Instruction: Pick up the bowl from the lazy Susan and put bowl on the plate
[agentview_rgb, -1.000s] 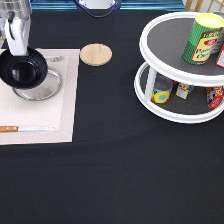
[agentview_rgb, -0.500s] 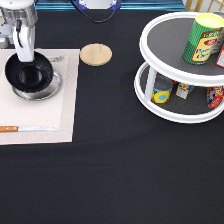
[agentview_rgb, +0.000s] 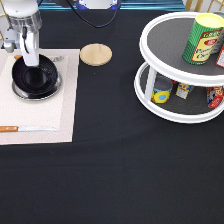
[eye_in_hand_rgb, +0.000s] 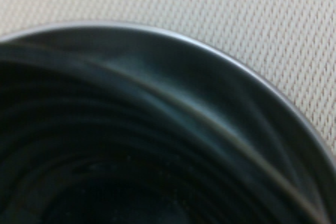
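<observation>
The glossy black bowl (agentview_rgb: 39, 79) is held over the silver plate (agentview_rgb: 36, 96), which lies on a pale placemat at the exterior view's left. My gripper (agentview_rgb: 30, 61) stands over the bowl's far rim, shut on that rim. The wrist view is filled by the bowl's ringed inside (eye_in_hand_rgb: 112, 150), with a thin silver edge of the plate (eye_in_hand_rgb: 196, 44) around it and the placemat (eye_in_hand_rgb: 285, 40) beyond. The white two-tier lazy Susan (agentview_rgb: 170, 114) stands at the exterior view's right, far from the gripper.
A round wooden coaster (agentview_rgb: 95, 54) lies right of the placemat (agentview_rgb: 50, 120). A knife (agentview_rgb: 27, 129) lies on the placemat's near part. A green and yellow can (agentview_rgb: 203, 39) stands on the lazy Susan's top tier, and a can and some small boxes stand on its lower tier.
My gripper has carried the bowl a little to the right and lowered it towards the plate, where it is still held.
</observation>
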